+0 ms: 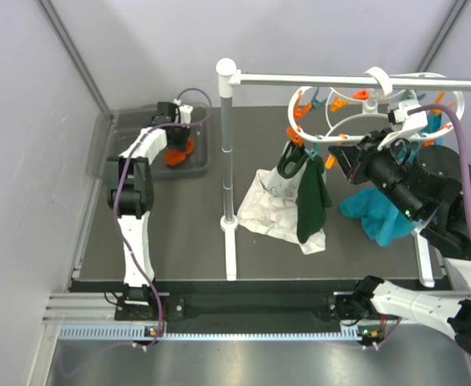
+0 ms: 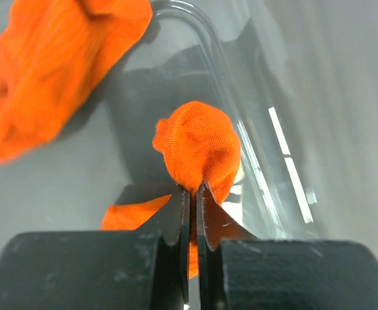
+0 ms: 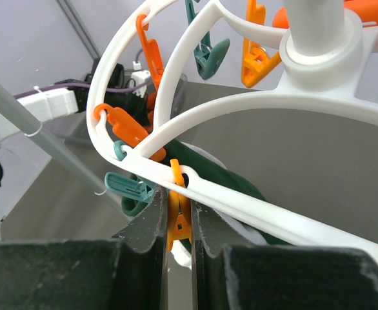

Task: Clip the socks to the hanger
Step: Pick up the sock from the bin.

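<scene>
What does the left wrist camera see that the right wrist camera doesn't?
Only the left wrist view: two orange socks, the near sock pinched by the left gripper, and the far sock lying behind it. Only the right wrist view: the white hanger, a teal clothespin, a dark green cloth, and the orange clothespin that the right gripper squeezes. Both: black fingers shut on something orange.
</scene>
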